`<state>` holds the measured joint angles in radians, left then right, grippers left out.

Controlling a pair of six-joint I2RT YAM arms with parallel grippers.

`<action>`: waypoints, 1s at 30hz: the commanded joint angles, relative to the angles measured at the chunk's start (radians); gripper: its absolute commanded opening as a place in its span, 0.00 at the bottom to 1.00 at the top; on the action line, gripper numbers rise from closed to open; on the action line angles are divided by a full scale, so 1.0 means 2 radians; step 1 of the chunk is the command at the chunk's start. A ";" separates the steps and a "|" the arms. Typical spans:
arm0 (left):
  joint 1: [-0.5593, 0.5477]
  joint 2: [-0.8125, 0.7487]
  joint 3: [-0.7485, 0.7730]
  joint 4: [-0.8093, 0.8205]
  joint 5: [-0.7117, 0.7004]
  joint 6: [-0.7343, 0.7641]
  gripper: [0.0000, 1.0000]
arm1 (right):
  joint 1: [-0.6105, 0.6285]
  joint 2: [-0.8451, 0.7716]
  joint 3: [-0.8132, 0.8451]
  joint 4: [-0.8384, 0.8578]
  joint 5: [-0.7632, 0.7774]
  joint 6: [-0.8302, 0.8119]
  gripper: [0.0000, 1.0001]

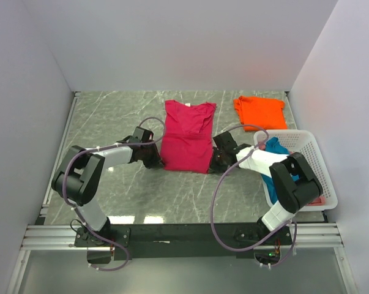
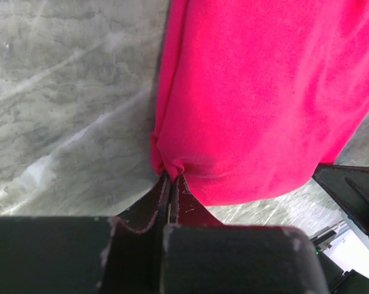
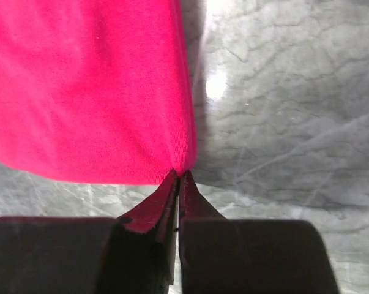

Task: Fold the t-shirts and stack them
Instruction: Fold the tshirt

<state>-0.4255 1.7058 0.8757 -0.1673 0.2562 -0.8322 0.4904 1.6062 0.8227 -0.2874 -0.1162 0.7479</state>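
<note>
Arm bases (image 1: 104, 236), top view: bolted at the near edge of the grey marbled counter (image 1: 111, 116).
- Crimson t-shirt (image 1: 187, 138): flat at mid-counter, folded to a narrow panel, neck toward the back wall, hem toward the arms.
- Left end effector (image 1: 155, 160): at the near-left hem corner.
- Right end effector (image 1: 213, 162): at the near-right hem corner.
- Orange t-shirt (image 1: 259, 110): folded, back right, well apart from the crimson one.
- White lattice basket (image 1: 309, 147): at the right edge, teal t-shirt (image 1: 276, 148) inside.
- Bare counter: broad on the left, a strip between hem and arm bases, a band between the two laid-out shirts.

Left wrist view:
- Left end effector (image 2: 172, 184): clenched, grasping a puckered pinch of the crimson t-shirt (image 2: 264, 92) at its corner.
- Side edge runs straight up; bare counter (image 2: 68, 92) lies left of it.

Right wrist view:
- Right end effector (image 3: 179, 179): clenched, grasping the opposite corner of the crimson t-shirt (image 3: 80, 86).
- Cloth smooth, hem slightly curved; bare counter (image 3: 282, 110) to the right.
</note>
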 commanded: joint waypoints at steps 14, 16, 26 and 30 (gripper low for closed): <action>-0.046 -0.156 -0.126 -0.087 -0.054 -0.030 0.01 | 0.107 -0.123 -0.064 -0.087 0.036 0.052 0.00; -0.062 -0.185 -0.125 -0.129 -0.066 -0.039 0.01 | 0.121 -0.150 -0.073 -0.098 0.034 0.069 0.00; -0.072 -0.268 -0.029 -0.183 -0.162 -0.043 0.01 | 0.110 -0.217 -0.016 -0.149 0.138 0.026 0.00; -0.058 -0.237 0.031 -0.163 -0.190 -0.032 0.01 | 0.063 -0.206 0.028 -0.132 0.137 -0.012 0.00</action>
<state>-0.5678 1.1992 0.8371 -0.5106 -0.0216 -0.9115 0.6807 1.1954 0.7959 -0.5461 0.0738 0.7940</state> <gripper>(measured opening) 0.016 0.009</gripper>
